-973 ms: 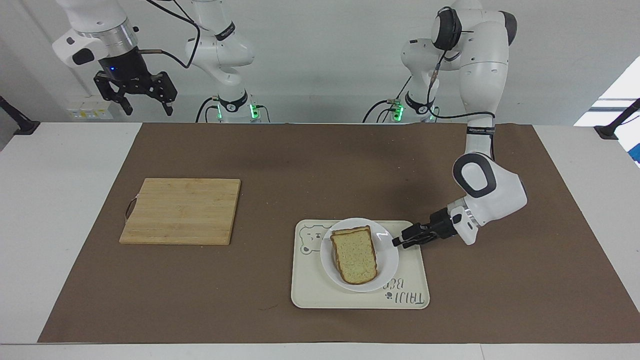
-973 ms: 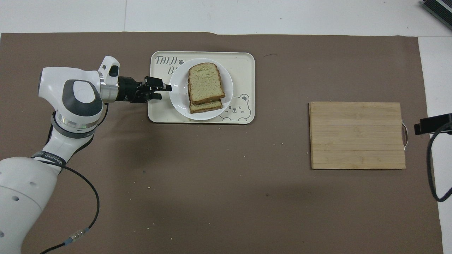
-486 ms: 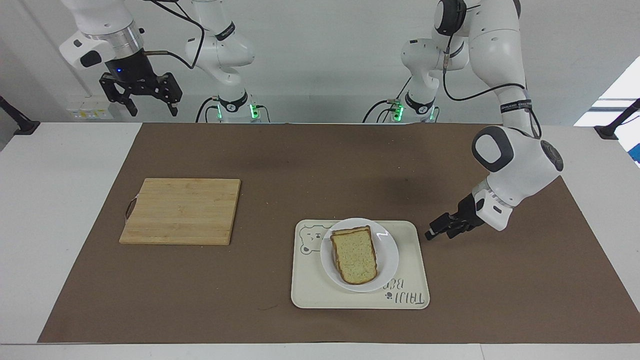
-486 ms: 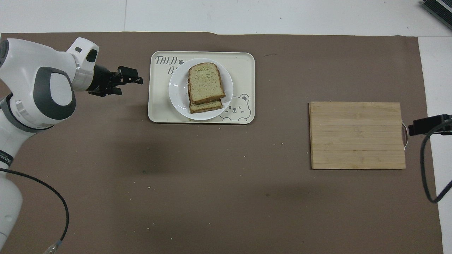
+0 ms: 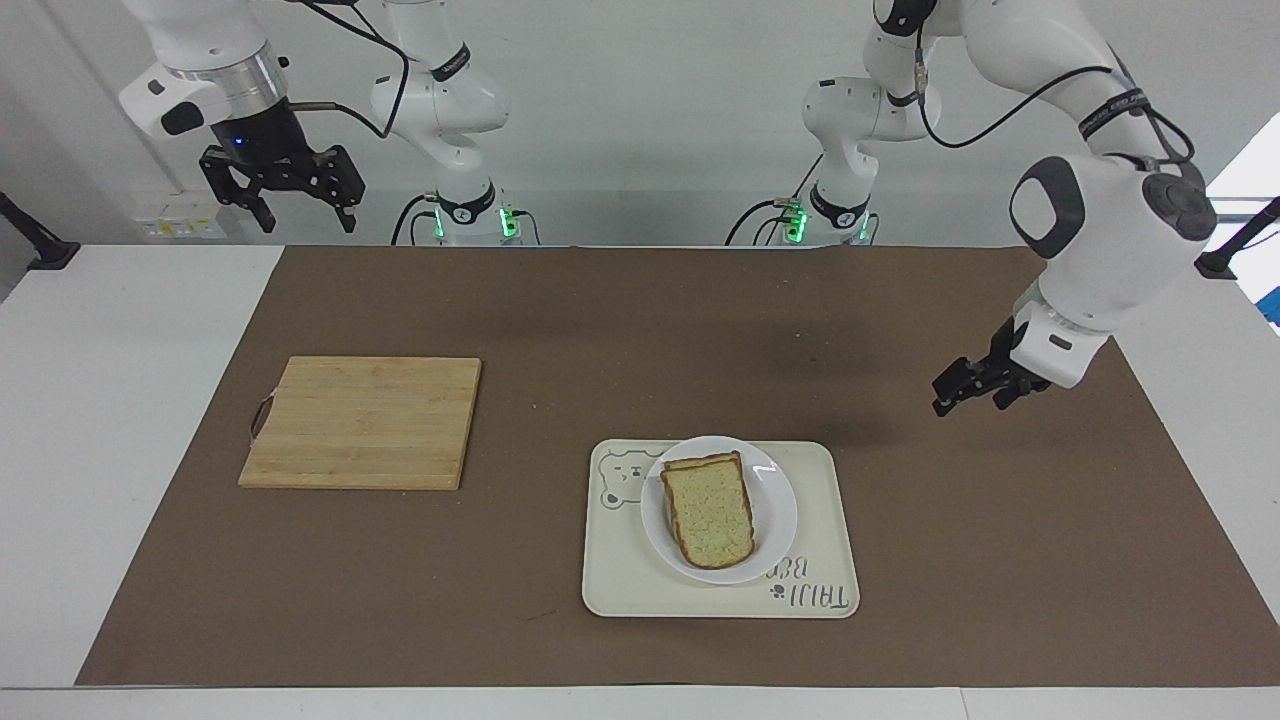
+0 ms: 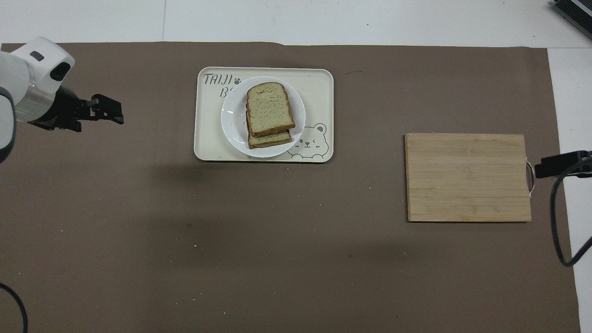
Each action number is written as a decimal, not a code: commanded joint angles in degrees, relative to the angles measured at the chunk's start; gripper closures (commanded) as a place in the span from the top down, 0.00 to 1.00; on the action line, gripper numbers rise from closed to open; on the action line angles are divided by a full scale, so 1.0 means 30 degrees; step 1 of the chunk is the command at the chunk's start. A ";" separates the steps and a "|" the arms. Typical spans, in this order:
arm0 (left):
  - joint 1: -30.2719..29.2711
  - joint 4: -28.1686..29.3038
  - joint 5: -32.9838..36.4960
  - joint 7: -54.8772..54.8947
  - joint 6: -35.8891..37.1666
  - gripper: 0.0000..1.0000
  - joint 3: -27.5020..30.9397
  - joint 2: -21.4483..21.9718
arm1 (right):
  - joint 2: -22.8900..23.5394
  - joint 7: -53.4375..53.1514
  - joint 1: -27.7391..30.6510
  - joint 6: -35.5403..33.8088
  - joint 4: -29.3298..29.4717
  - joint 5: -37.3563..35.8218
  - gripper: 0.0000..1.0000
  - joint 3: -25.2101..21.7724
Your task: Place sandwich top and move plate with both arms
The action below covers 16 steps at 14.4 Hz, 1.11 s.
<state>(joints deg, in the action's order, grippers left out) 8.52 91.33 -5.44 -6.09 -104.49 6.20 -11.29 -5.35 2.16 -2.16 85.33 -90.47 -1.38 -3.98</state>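
On plate [image 5: 775, 500]: sandwich top [image 5: 708, 508], well apart from empty left end effector [image 5: 945, 398], aperture unclear.

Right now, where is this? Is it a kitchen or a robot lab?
It is probably a robot lab set up like a play kitchen. Two white arms are bolted at a table covered by a brown mat. A sandwich top sits on a plate near a wooden board, with no stove or sink in sight.
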 commanded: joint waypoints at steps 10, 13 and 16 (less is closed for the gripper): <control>0.0235 -0.3142 0.1728 0.1737 0.7789 1.00 -0.0252 0.2735 | -0.0386 -0.0075 0.0015 0.0005 -0.0429 -0.0360 1.00 0.0388; 0.0059 -0.3023 0.1522 0.1736 0.7730 1.00 -0.0223 0.2824 | -0.0386 -0.0221 0.0044 -0.0024 -0.0458 -0.0040 1.00 0.0388; 0.0088 -0.3023 0.1551 0.1619 0.7729 1.00 -0.0106 0.2854 | -0.0474 -0.1299 0.0045 0.0412 -0.0722 -0.0037 1.00 0.0388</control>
<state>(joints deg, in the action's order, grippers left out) 8.70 82.78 -1.15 -1.58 -82.39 5.54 -2.67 -5.38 1.04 -2.16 85.36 -90.57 -1.38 -3.14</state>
